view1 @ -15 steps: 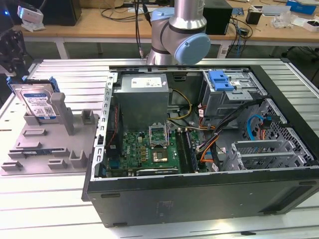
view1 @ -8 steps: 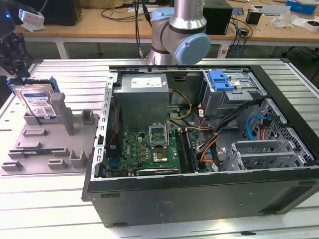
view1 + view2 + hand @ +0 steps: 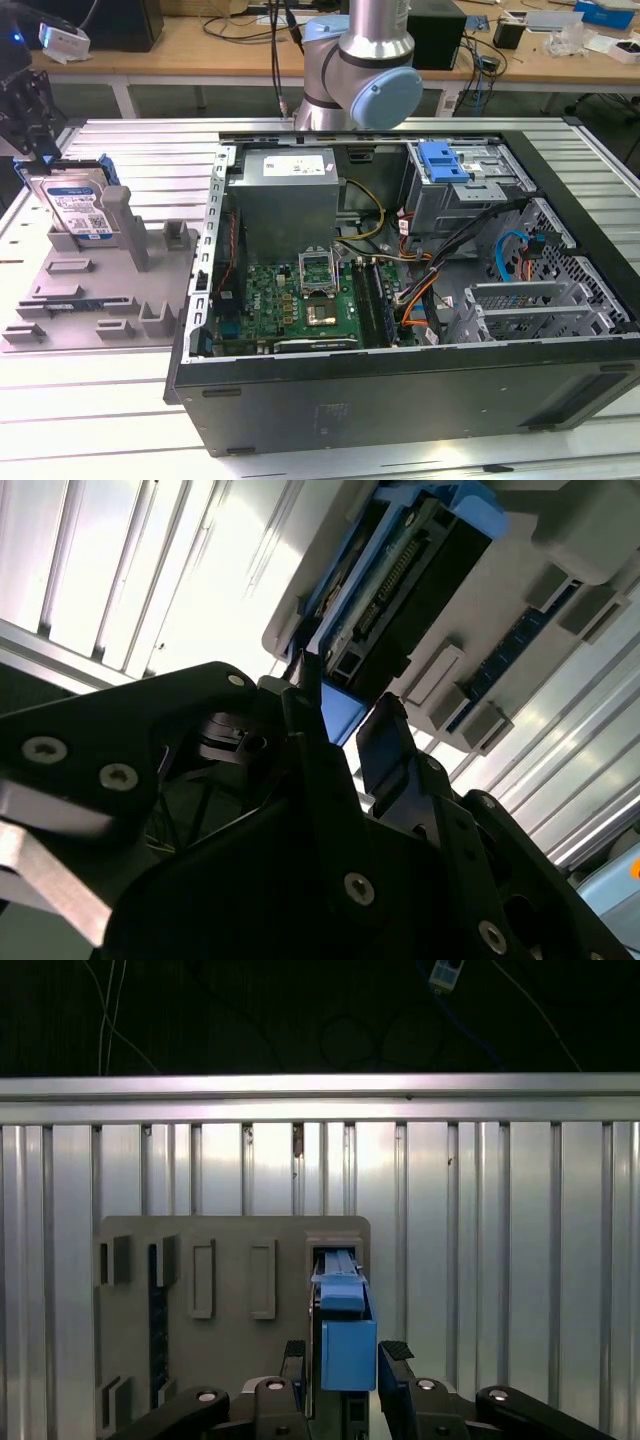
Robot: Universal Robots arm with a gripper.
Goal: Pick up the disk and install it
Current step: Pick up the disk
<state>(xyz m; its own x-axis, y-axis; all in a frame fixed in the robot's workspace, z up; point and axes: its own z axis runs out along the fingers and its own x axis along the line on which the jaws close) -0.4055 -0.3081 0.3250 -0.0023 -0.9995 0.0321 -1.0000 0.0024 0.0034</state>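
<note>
1. Gripper jaws stand apart, one finger on each side of the blue end of the disk. No clamp is seen in either wrist view.
2. The disk stands on edge in a grey holder, upper left of the exterior view, and is not lifted.
3. An open computer case fills centre and right, with its drive cage at upper right.
4. Judgement: early stage, with pick-up and install both left.

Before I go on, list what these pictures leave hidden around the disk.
- The disk, exterior view: lower part hidden by posts of the grey fixture.
- The disk, first wrist view: edge-on, label unseen; near end behind the gripper.
- Drive cage, exterior view: bay interior covered by the blue bracket.
</note>
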